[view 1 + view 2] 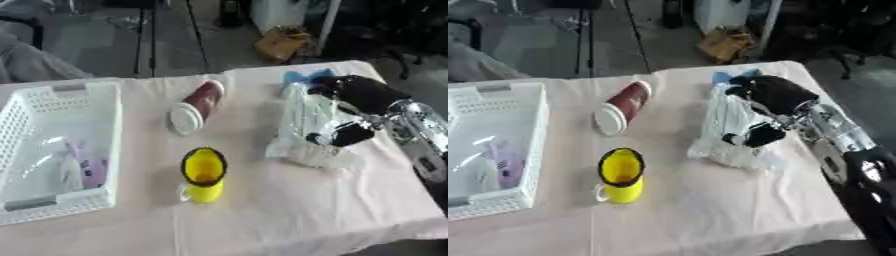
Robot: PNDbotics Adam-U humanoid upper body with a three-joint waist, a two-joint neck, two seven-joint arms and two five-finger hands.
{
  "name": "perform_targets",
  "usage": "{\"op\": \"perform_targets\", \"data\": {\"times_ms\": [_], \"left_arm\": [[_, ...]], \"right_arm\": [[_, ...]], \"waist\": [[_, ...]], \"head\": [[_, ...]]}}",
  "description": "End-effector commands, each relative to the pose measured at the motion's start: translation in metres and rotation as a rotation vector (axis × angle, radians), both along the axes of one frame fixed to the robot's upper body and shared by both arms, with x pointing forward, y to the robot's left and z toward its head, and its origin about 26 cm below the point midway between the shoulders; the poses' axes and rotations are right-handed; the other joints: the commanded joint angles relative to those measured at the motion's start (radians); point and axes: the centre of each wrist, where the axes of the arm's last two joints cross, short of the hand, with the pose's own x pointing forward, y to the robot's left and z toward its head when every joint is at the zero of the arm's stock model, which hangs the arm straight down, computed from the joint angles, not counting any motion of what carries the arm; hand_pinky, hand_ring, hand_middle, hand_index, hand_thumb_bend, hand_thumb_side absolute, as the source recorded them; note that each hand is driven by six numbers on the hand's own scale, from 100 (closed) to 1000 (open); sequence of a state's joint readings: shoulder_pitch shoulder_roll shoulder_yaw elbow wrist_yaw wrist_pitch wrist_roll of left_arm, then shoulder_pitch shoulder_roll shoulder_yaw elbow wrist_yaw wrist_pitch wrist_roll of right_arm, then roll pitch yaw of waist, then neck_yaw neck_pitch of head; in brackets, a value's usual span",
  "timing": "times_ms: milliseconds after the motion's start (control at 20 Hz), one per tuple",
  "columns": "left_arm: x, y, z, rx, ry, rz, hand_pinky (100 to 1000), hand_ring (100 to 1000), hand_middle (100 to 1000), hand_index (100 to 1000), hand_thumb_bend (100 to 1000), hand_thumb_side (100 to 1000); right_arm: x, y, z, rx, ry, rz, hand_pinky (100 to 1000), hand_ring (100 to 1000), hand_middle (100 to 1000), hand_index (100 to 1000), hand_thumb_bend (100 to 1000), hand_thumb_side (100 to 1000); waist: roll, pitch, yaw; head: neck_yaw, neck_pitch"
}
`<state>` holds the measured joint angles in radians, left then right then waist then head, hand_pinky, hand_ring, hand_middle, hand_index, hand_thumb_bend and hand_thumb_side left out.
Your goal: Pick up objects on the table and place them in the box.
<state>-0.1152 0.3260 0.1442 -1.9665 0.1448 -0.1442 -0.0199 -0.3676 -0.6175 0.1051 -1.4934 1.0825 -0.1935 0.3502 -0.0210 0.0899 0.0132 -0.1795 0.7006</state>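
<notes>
The white slatted plastic basket at the table's left is holding a pale purple-and-white packet. The right hand is reaching over a clear crinkled plastic bag near the right edge. A yellow mug is standing upright, and a dark red paper cup with a white lid is lying on its side.

I count one white basket, one yellow mug, one red cup, one clear bag.
</notes>
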Motion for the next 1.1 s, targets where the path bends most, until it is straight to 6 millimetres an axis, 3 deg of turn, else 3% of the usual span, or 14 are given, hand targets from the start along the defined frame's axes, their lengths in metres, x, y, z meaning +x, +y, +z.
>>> {"op": "perform_targets", "data": {"times_ms": [50, 650, 1100], "left_arm": [[0.000, 0.002, 0.009, 0.024, -0.024, 0.002, 332, 793, 773, 785, 306, 874], [0.000, 0.001, 0.008, 0.020, -0.024, -0.001, 331, 793, 773, 785, 305, 874], [0.000, 0.001, 0.008, 0.018, -0.023, -0.006, 330, 793, 773, 785, 305, 875]], "right_arm": [[0.004, -0.013, -0.007, 0.026, 0.039, -0.049, 868, 903, 965, 958, 616, 679], [0.017, -0.007, -0.026, 0.071, 0.099, -0.047, 849, 892, 956, 962, 620, 691], [0.021, 0.003, -0.050, 0.008, 0.204, 0.019, 906, 908, 967, 952, 632, 759]], "waist": [[0.003, -0.011, -0.002], [0.013, -0.009, 0.000], [0.013, -0.008, 0.002]], "head": [[0.003, -0.009], [0.000, -0.007], [-0.009, -0.008]]}}
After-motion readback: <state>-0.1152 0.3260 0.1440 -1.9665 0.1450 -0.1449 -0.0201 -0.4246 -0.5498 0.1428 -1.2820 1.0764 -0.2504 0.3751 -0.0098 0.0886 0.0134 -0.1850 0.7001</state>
